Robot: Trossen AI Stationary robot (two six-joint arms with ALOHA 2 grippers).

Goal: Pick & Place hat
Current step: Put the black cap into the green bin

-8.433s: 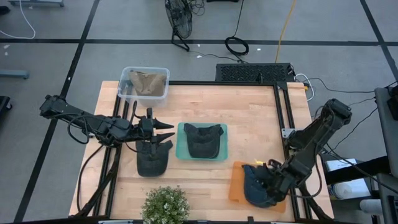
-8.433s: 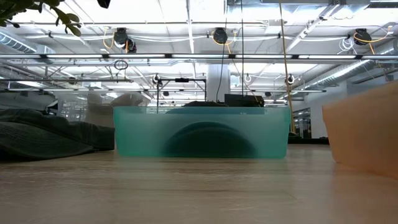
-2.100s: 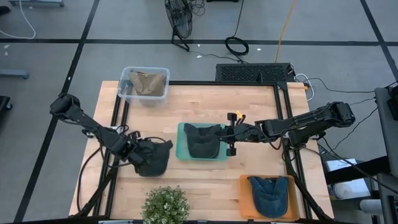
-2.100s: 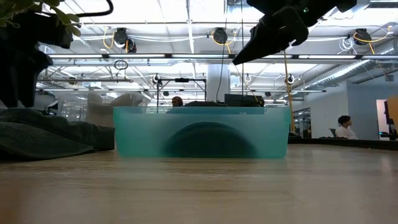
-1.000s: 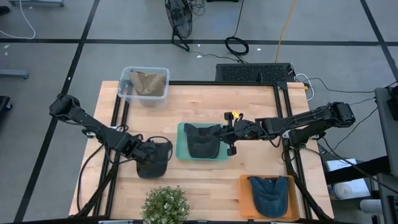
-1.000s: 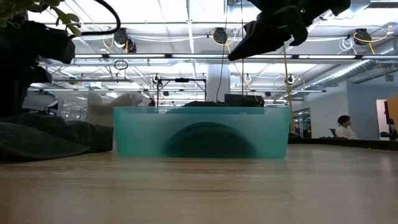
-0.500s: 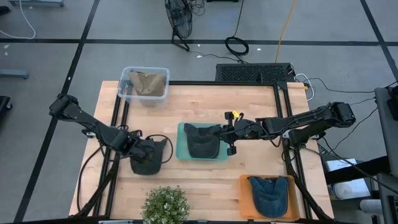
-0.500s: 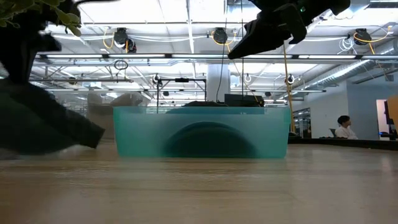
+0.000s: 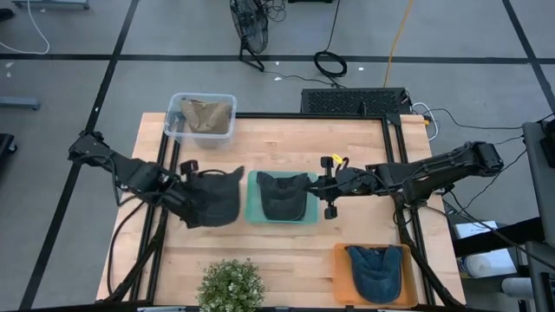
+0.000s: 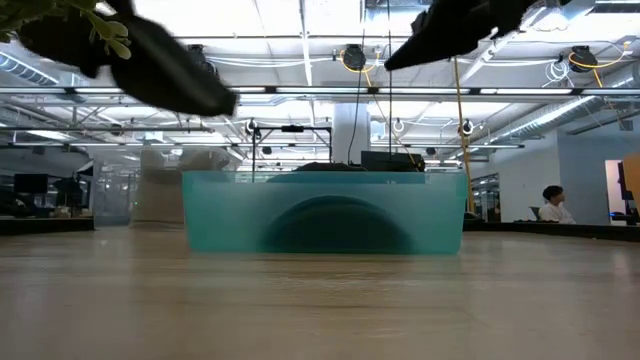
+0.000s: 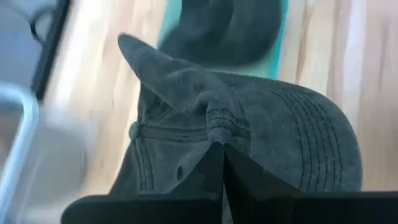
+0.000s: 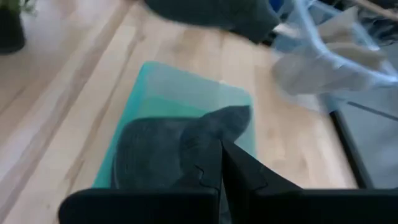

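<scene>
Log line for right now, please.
left gripper: shut on dark hat, lifted off table | right gripper: shut, empty, beside teal tray

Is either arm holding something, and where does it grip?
The left gripper pinches the dark hat at its back edge, lifted. The right gripper holds nothing.

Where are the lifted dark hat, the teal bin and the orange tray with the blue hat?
lifted dark hat (image 9: 212, 200): high view, on its crown, beside the left gripper.
teal bin (image 9: 310, 215): high view, on its bare right rim.
orange tray (image 9: 340, 277): high view, on its bare left edge.
</scene>
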